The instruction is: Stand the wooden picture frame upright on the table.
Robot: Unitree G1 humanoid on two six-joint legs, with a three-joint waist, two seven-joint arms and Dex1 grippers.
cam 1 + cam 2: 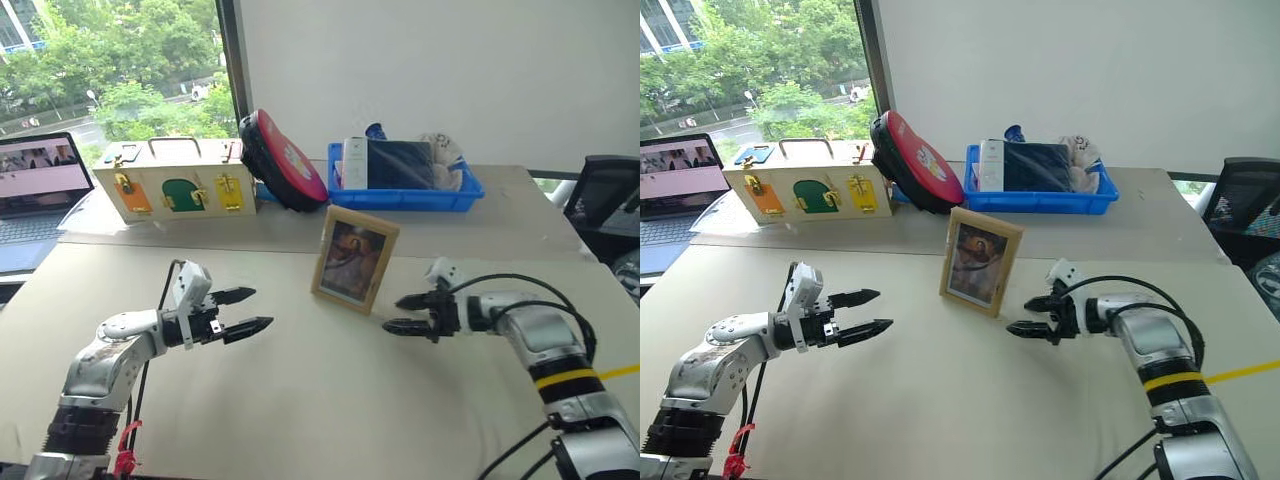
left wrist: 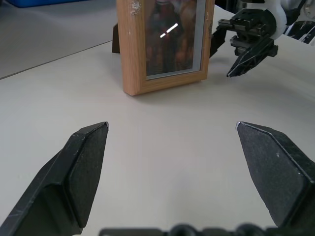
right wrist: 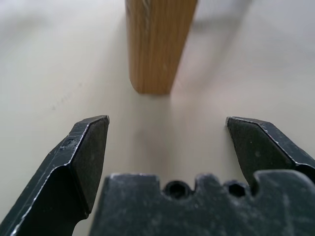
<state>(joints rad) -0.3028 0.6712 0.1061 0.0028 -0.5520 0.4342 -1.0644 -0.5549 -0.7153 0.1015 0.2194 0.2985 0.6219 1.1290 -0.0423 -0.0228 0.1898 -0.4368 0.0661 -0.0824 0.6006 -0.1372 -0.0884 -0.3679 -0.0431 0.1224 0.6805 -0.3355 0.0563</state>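
At the far left edge a laptop [image 1: 40, 185] sits open on a grey surface beside the worktop [image 1: 300, 400]. Next along the back stands a wooden box [image 1: 175, 180] with coloured latched doors, and a round black-and-red object [image 1: 283, 160] leans against its right end. In front of these, the left tool [image 1: 245, 311] hovers above the beige top with its two black fingers spread wide and nothing between them, pointing toward the centre.

The wooden picture frame [image 1: 354, 258] stands upright on the worktop near the middle, tilted slightly back, its brownish picture facing the robot; in the left wrist view a dark prop seems to show behind it, though only a sliver is visible. Behind it, a blue tray [image 1: 405, 195] holds a dark item and some white ones.

The right tool [image 1: 398, 314] sits just beside the frame's lower right corner, apart from it, fingers spread and empty.
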